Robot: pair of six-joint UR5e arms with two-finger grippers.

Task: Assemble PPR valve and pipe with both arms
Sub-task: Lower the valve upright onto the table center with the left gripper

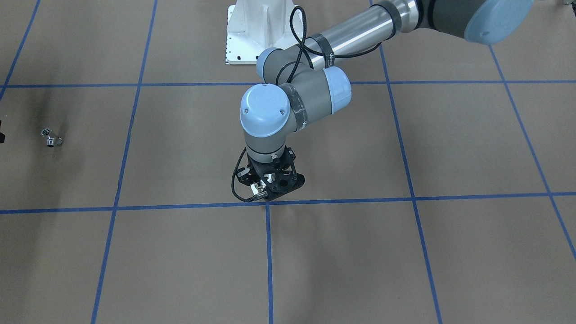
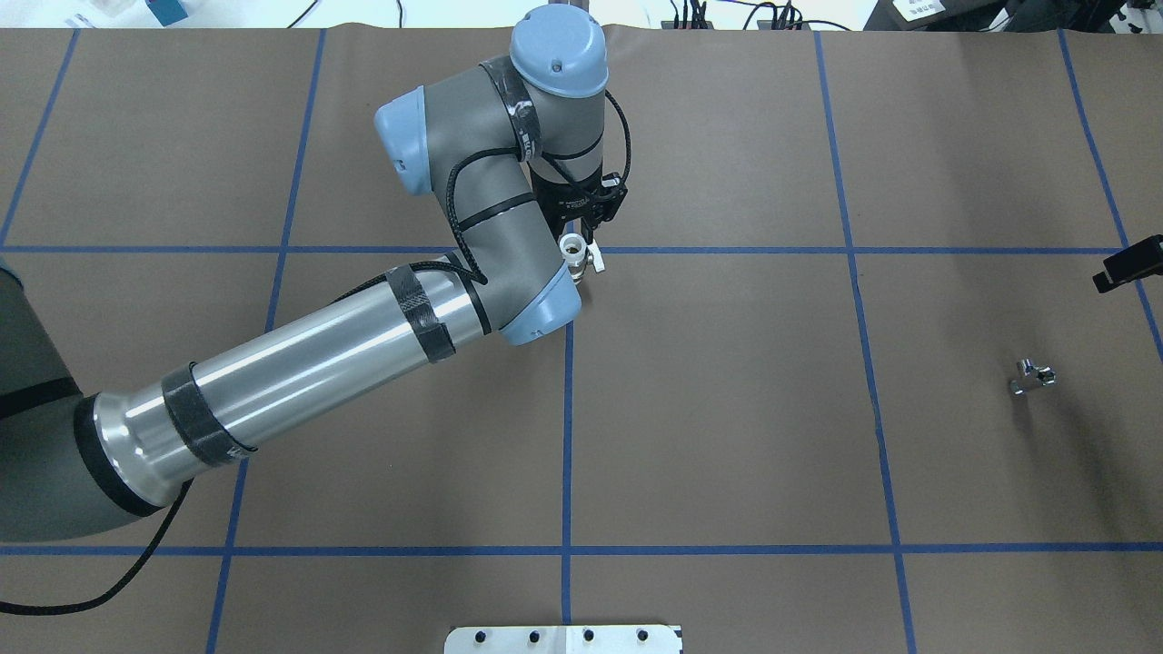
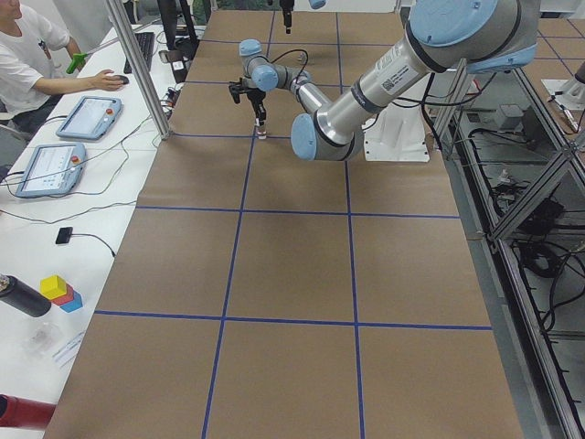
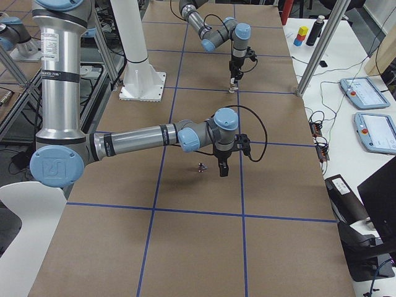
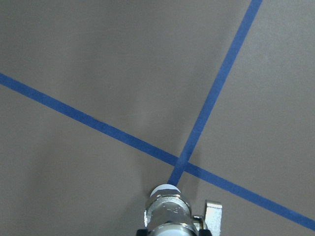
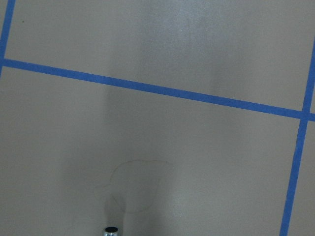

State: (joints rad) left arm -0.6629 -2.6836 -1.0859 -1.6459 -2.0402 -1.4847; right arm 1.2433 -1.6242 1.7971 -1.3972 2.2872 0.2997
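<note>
My left gripper (image 2: 581, 227) is shut on the PPR valve (image 2: 574, 250), white with a silver middle and a small side lever. It holds the valve upright, close over a blue tape crossing at mid-table. The valve fills the bottom edge of the left wrist view (image 5: 169, 212). The pipe (image 2: 1031, 375), a small chrome fitting, lies on the brown paper at the far right; it also shows in the front view (image 1: 51, 138). My right gripper (image 2: 1127, 263) shows in full in the right view, just beyond the pipe. I cannot tell whether it is open or shut.
The white pedestal (image 1: 252, 31) stands at the robot's side of the table. Blue tape lines (image 2: 567, 427) grid the brown paper. A metal post (image 3: 137, 64), tablets (image 3: 87, 117) and a seated operator (image 3: 32, 50) are along the far side.
</note>
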